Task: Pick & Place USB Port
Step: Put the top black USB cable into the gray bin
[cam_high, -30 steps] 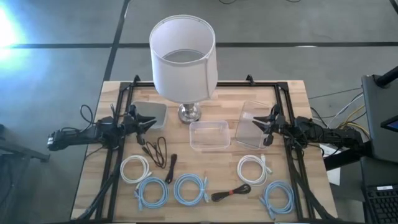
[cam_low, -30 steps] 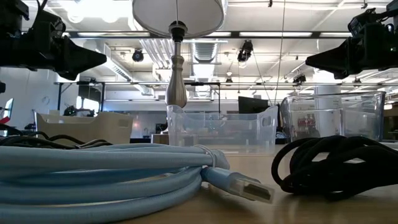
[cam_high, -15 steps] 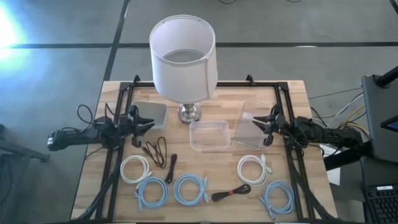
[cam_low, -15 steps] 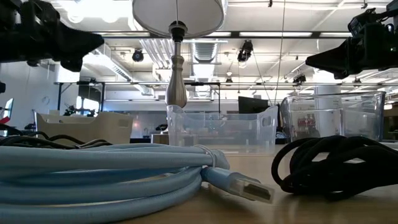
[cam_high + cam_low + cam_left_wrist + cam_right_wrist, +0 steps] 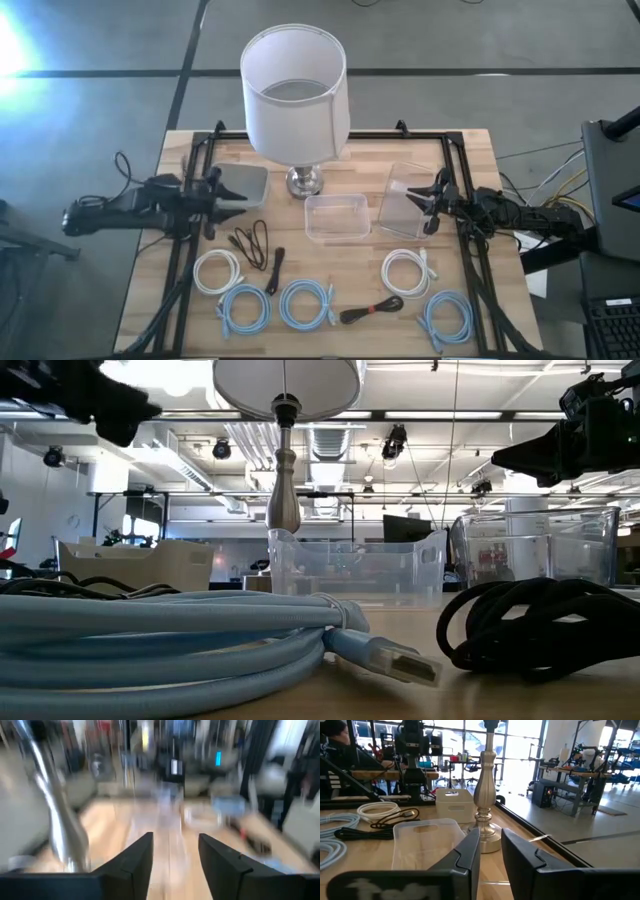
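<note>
Several coiled USB cables lie on the wooden table's near half: white ones [image 5: 217,270] [image 5: 405,270], light blue ones [image 5: 243,306] [image 5: 305,303] [image 5: 447,318] and black ones [image 5: 252,243] [image 5: 372,308]. A light blue cable's plug [image 5: 385,655] shows close in the low view. My left gripper [image 5: 232,193] is open and empty, raised over the table's left side, beside a grey box [image 5: 245,183]. My right gripper [image 5: 415,200] is open and empty over a clear container [image 5: 408,205] at the right.
A lamp with a white shade [image 5: 293,95] stands at the far middle on a metal base [image 5: 303,181]. A second clear container [image 5: 337,217] rests at the centre. A black frame [image 5: 460,160] runs around the table's edges.
My left gripper has risen and moved a little toward the table's near edge, staying open; its wrist view is blurred by the motion. My right arm and the cables have kept still.
</note>
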Controlling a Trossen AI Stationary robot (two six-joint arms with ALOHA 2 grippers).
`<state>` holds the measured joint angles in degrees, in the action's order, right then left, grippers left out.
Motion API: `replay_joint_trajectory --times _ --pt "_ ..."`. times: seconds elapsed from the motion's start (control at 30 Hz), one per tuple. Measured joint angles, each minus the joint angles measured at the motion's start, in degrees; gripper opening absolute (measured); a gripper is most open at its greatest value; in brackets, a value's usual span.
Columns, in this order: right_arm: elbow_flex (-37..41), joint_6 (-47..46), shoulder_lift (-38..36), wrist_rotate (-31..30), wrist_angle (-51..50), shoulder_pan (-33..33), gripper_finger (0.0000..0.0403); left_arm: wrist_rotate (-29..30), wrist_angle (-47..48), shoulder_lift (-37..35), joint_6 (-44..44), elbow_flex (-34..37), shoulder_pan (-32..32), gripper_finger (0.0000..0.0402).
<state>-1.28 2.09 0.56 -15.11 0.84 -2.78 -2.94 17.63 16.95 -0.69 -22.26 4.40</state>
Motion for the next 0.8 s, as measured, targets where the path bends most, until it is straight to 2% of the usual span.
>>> replay_joint_trajectory --times 0.2,0.33,0.53,0.8 --pt "-0.01 -0.19 0.0 -0.01 0.01 0.02 0.0069 -0.43 15.94 11.46 -1.14 -9.24 -0.13 0.0174" --pt "-0.01 -0.92 0.01 0.02 0.01 0.02 0.0075 -3.74 17.18 16.54 -3.18 -10.84 -0.27 0.0172" --pt "0.01 -3.95 0.02 0.02 1.23 0.0 0.0084 -6.43 16.29 22.53 -1.9 -9.67 -1.65 0.017" --pt "0.01 0.44 -0.02 -1.35 9.45 -0.01 0.0097 -9.22 15.51 30.35 4.92 -9.29 -8.75 0.0158"
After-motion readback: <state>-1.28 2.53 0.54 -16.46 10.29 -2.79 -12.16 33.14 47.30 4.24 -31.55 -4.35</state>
